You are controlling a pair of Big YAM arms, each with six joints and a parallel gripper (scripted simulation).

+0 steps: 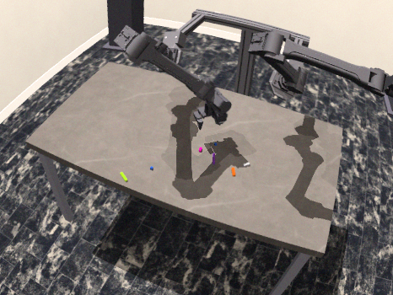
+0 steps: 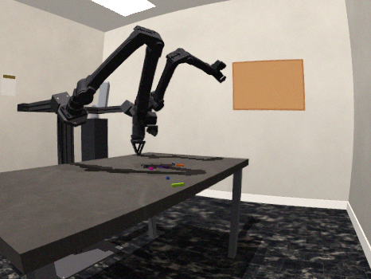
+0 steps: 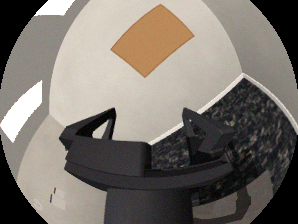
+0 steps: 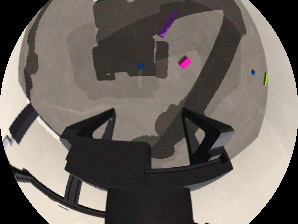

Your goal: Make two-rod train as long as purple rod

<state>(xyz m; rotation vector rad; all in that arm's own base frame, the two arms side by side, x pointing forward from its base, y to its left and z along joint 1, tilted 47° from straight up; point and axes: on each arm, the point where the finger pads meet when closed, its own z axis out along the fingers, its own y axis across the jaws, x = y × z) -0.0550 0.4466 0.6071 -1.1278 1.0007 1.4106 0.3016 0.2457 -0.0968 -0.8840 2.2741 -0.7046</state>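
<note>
The purple rod (image 1: pixel 213 158) lies flat near the table's middle, in the arm's shadow. A magenta rod (image 1: pixel 201 149) and a blue rod (image 1: pixel 215 144) lie close to it. An orange rod (image 1: pixel 233 171) and a grey rod (image 1: pixel 246 164) lie a little to its right. A second blue rod (image 1: pixel 151 168) and a lime rod (image 1: pixel 123 176) lie apart toward the front left edge. My right gripper (image 1: pixel 199 122) hangs open and empty above the table, behind the magenta rod. My left gripper (image 2: pixel 220 76) is open and empty, raised high and facing the wall.
The rods are all separate; none touch end to end. An orange board (image 2: pixel 268 84) hangs on the far wall. The arms' frame (image 1: pixel 244 55) stands behind the table's back edge.
</note>
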